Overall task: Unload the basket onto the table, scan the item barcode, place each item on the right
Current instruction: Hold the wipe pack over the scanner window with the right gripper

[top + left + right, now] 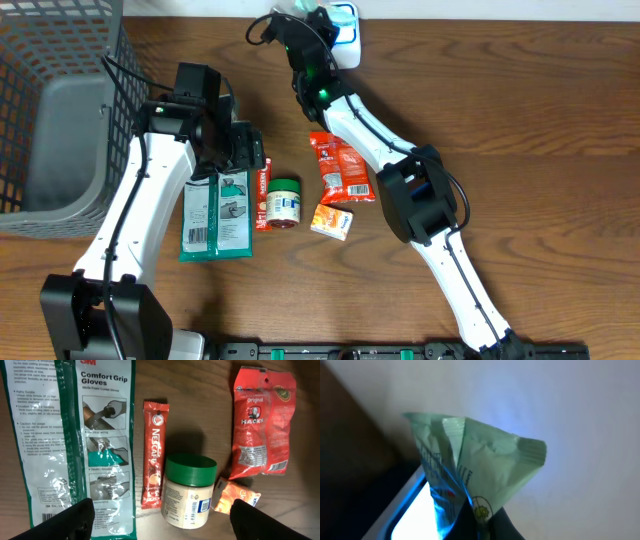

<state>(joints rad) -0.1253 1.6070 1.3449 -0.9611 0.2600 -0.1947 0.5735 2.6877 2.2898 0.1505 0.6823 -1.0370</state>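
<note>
Pinched tight in the right gripper (pixel 479 519), a pale green sachet (pixel 470 460) hangs over the blue-lit scanner (pixel 412 510), so its scan looks under way; its print is unreadable. The left gripper (pixel 162 522) hovers wide, empty, above likely unscanned goods: 3M Comfort Grip Gloves (pixel 75 435), Nescafé stick (pixel 155 455), Hacks Original bag (pixel 262 420).

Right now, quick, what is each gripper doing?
Left gripper: jaws open, holding nothing.
Right gripper: jaws shut on a pale green packet.

Glove pack (pixel 75 440) reads "3M Comfort Grip Gloves"; red stick sachet (pixel 155 455) "NESCAFÉ"; red bag (pixel 262 422) "HACKS Original".
</note>
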